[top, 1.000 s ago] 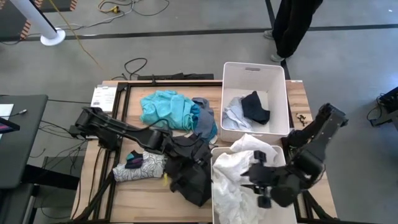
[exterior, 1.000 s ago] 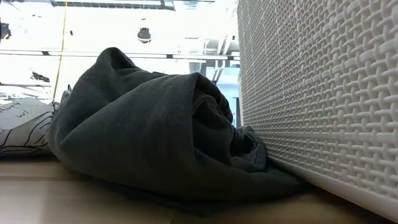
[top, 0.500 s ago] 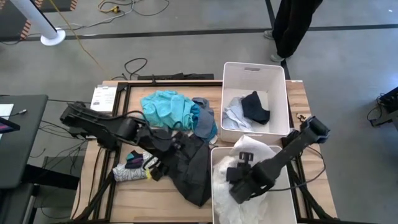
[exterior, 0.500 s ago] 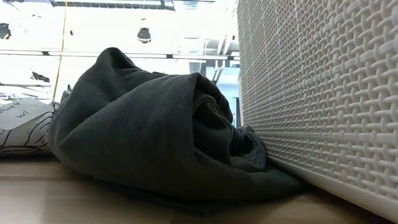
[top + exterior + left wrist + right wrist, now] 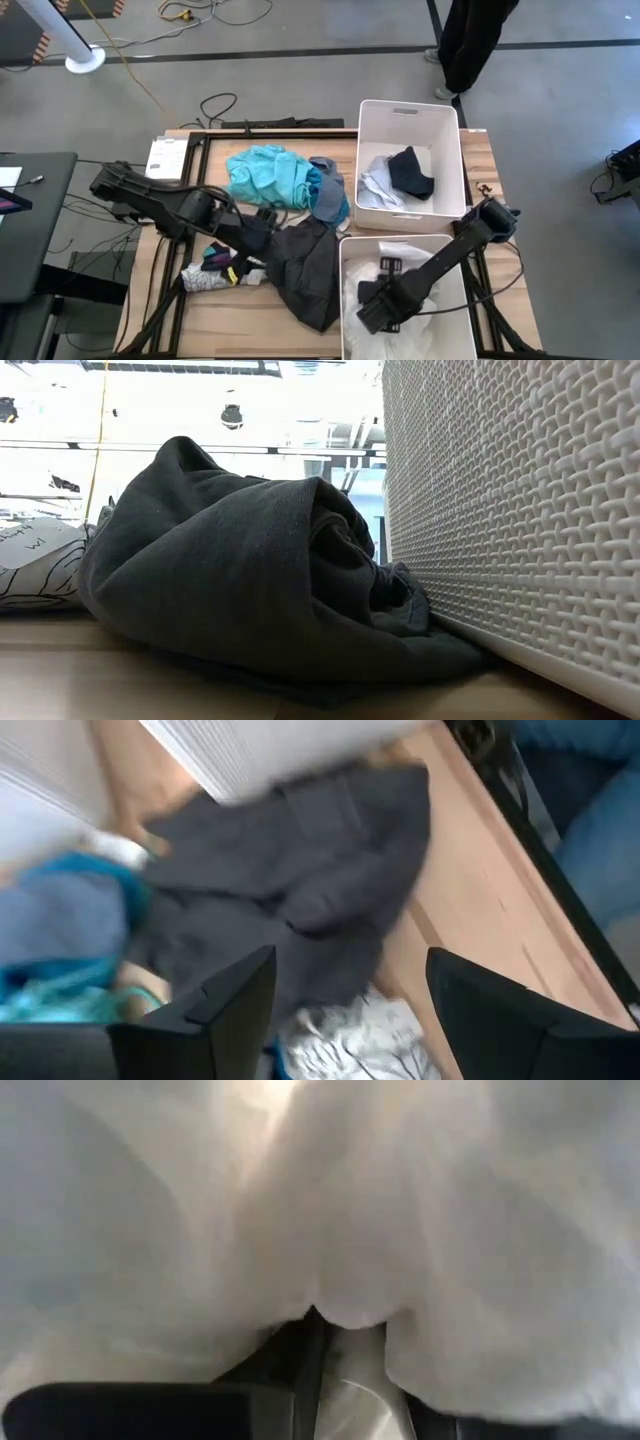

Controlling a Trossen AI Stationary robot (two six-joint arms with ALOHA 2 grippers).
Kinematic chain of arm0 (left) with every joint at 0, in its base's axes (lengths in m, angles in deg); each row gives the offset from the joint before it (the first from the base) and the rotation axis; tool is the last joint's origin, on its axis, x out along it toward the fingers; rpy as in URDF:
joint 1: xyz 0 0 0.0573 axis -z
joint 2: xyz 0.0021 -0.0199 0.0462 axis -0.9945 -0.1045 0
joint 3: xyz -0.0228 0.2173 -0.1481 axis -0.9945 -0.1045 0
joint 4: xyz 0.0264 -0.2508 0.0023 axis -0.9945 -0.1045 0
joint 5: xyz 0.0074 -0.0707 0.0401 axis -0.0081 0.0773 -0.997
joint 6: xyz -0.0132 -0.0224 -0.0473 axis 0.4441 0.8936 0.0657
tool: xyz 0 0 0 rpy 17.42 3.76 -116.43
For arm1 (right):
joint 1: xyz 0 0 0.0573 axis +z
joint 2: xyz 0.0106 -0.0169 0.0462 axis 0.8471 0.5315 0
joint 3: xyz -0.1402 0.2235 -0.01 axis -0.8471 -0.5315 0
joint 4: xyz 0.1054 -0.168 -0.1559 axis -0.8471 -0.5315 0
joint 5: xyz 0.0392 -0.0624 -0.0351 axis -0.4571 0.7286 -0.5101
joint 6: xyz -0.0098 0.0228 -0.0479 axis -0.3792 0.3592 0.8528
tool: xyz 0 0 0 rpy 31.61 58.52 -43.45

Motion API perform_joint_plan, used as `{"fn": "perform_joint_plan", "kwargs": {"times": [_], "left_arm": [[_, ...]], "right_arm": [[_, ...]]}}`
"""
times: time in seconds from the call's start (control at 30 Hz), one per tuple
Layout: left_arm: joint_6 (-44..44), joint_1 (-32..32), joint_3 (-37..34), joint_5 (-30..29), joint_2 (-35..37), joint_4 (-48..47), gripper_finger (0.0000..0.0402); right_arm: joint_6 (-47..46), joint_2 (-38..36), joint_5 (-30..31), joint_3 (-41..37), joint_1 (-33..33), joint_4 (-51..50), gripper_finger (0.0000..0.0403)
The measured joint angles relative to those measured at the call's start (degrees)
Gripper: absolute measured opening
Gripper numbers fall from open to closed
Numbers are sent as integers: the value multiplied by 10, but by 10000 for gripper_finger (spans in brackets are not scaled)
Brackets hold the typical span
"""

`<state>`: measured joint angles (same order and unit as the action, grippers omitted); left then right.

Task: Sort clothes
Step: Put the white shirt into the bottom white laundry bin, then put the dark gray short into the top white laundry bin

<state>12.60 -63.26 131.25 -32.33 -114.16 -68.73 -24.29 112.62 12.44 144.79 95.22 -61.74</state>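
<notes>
A dark grey garment (image 5: 305, 275) lies heaped on the table against the near white bin (image 5: 344, 285); it also shows in the low view (image 5: 230, 580). A leaf-print white garment (image 5: 205, 278) lies to its left. Teal (image 5: 268, 175) and blue (image 5: 325, 195) garments lie at the back. My left gripper (image 5: 243, 262) hovers open between the leaf-print and dark garments (image 5: 350, 1010). My right gripper (image 5: 370, 312) is down in the near bin, in a white garment (image 5: 440, 320). My right gripper is sunk into the white garment from above, pointing almost straight down. A fold of white cloth (image 5: 350, 1380) sits between its two fingers. The cloth lies slack around them inside the near bin. One layer or several, I cannot tell.
The far white bin (image 5: 408, 110) holds a pale garment and a black one (image 5: 410, 172). A white paper (image 5: 165, 157) lies at the table's far left. A person stands beyond the far edge (image 5: 470, 40). The near bin's woven wall (image 5: 520, 510) fills the low view's right.
My right gripper has turned and gone down into the near bin; the white garment, first heaped above the rim, has sunk inside. My left gripper has drawn back off the dark grey garment toward the table's left.
</notes>
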Motion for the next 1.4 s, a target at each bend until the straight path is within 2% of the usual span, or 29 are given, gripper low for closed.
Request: {"fn": "perform_joint_plan", "kwargs": {"times": [0.1,0.27,0.47,0.6,0.77,0.97,1.17,1.4], "left_arm": [[-4,9,-47,12,0,25,251],[-27,24,-127,7,0,127,251],[-84,40,-202,-76,-1,234,251],[-115,41,-231,-89,-1,290,251],[-147,41,-246,-87,-6,327,251],[-168,21,-247,-30,-18,339,251],[-181,-4,-247,-1,-53,331,251],[-209,-15,-246,-1,-109,343,251]], "right_arm": [[-4,-24,-1,0,2,12,137],[-11,-72,7,0,2,35,137],[-11,-134,13,0,2,69,136],[-11,-168,14,0,2,81,136],[5,-199,46,0,5,108,136],[87,-219,97,0,14,190,136],[168,-223,104,0,12,261,136],[185,-221,108,0,4,261,136]]}}
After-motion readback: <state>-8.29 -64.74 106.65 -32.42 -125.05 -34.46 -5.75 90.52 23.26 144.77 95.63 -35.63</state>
